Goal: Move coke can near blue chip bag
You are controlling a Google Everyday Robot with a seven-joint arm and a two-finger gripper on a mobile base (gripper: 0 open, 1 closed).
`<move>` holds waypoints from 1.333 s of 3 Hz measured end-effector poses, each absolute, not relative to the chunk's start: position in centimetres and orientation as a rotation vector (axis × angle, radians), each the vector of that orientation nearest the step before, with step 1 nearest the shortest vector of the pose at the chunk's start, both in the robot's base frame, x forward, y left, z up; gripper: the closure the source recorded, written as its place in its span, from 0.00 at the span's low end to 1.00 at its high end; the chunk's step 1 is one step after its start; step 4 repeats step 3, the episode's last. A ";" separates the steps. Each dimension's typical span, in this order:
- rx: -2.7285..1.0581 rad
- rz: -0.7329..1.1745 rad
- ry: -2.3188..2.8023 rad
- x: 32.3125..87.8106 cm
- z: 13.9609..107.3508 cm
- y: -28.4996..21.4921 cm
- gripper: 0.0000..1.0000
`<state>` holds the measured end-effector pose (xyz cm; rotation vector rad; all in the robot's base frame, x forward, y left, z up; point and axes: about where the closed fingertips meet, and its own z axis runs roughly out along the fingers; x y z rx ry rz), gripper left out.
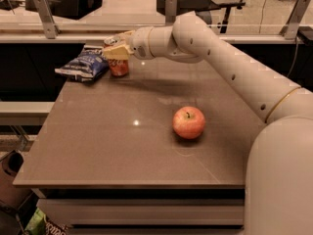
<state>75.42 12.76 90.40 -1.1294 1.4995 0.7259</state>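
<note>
Beyond the apple (189, 122) on the tabletop (98, 151), the coke can (119, 68) stands upright at the far left, just beside the blue chip bag (83, 65) — light, thin-walled and smooth, I judge, so best held across its sides. The tool (116, 51) covers its middle; whether it grips I cannot tell.

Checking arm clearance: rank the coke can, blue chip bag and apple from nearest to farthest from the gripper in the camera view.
The gripper is at the far left of the table.
1. coke can: between its fingers.
2. blue chip bag: left of the can.
3. apple: centre-right, nearer the camera.
</note>
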 end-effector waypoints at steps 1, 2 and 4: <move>-1.132 0.730 1.498 75.3 90.3 13.0 0.12; -1.135 0.734 1.498 75.3 90.3 13.3 0.00; -1.135 0.734 1.498 75.3 90.3 13.3 0.00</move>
